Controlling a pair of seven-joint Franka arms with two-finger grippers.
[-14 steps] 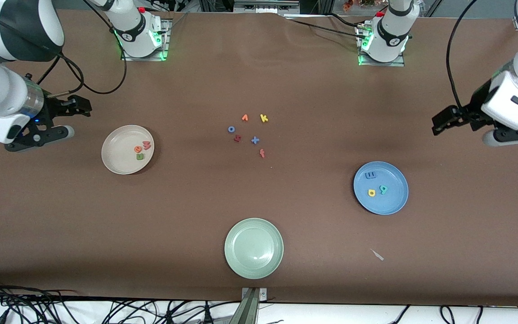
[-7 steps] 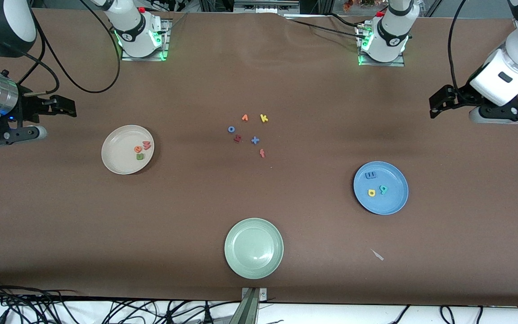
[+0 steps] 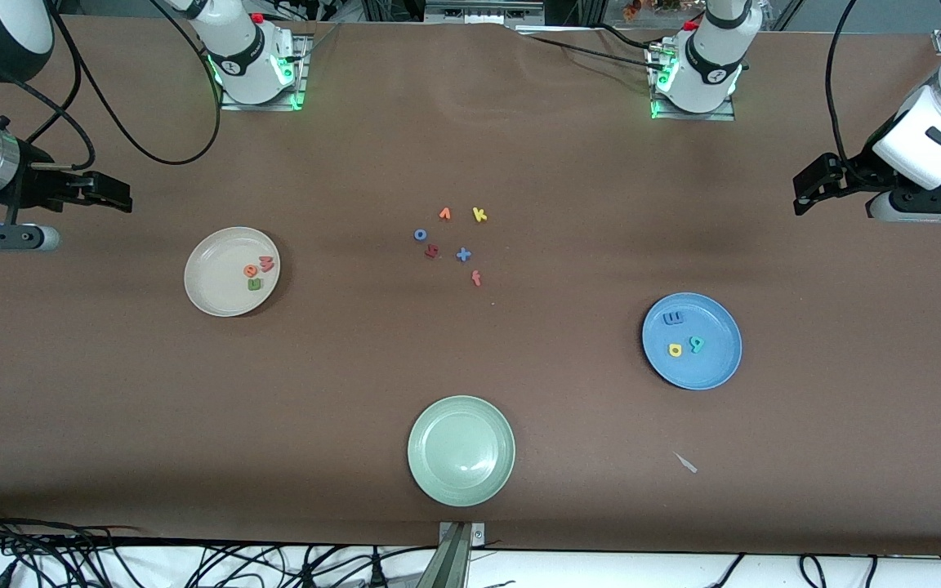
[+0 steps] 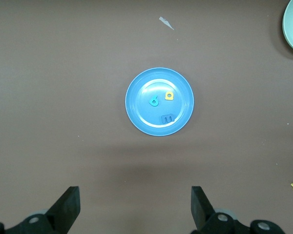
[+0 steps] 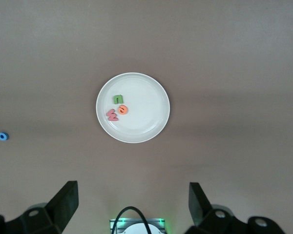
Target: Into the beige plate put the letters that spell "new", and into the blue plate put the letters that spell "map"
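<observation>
Front view: the beige plate (image 3: 213, 278) at nine o'clock holds n (image 3: 255, 284), e (image 3: 251, 270) and w (image 3: 266, 263). The blue plate (image 3: 711, 363) at four o'clock holds m (image 3: 672, 318), a (image 3: 675, 349) and p (image 3: 696, 343).

Left wrist view: left gripper (image 4: 136, 209) spread, empty, over bare table.

Right wrist view: right gripper (image 5: 133, 204) spread, empty, over bare table.

The table (image 3: 111, 392) wears a matt brown covering, cloth-like, with faint ripples near the arm bases. The beige plate (image 3: 213, 282), the blue plate (image 3: 711, 367) and the pale green plate (image 3: 461, 451) look like smooth, hard plastic; the green one shows a soft sheen, the blue one a brighter gloss in the left wrist view. The 6 letters in the plates look like matt foam, as do the loose letters (image 3: 450, 242). A pale paper-like scrap (image 3: 686, 462) lies flat.
</observation>
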